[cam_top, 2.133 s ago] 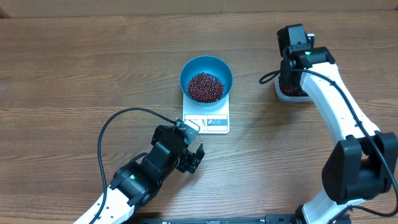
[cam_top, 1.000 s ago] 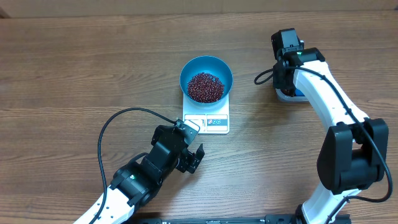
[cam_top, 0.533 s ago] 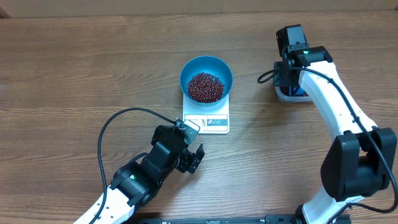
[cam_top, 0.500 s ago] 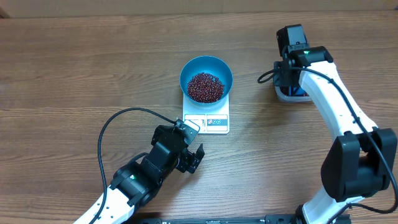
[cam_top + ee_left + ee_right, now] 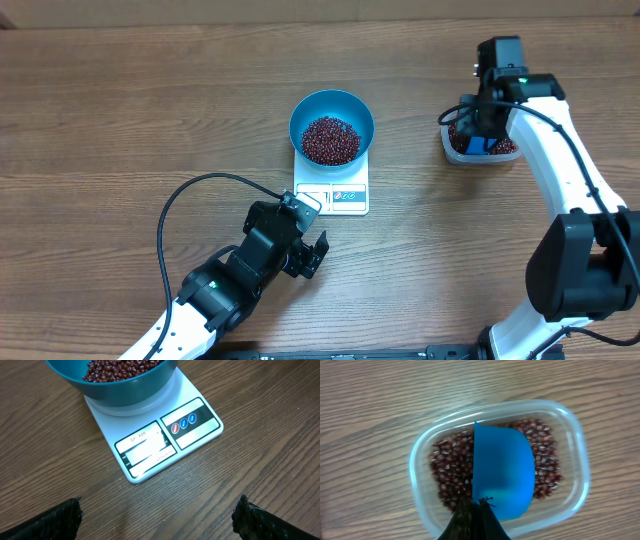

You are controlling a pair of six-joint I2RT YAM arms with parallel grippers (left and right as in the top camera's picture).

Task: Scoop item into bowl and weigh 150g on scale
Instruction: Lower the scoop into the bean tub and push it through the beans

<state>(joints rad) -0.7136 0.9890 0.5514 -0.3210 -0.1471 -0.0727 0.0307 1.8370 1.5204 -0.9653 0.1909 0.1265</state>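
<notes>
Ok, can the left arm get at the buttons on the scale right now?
Probably yes. The left gripper is open, just in front of the scale, with only bare table between. The bowl covers the scale's back part, leaving the button panel exposed.

We see a clear rectangular plastic tub on the wooden table, with a bright blue scoop inside its walls.
</notes>
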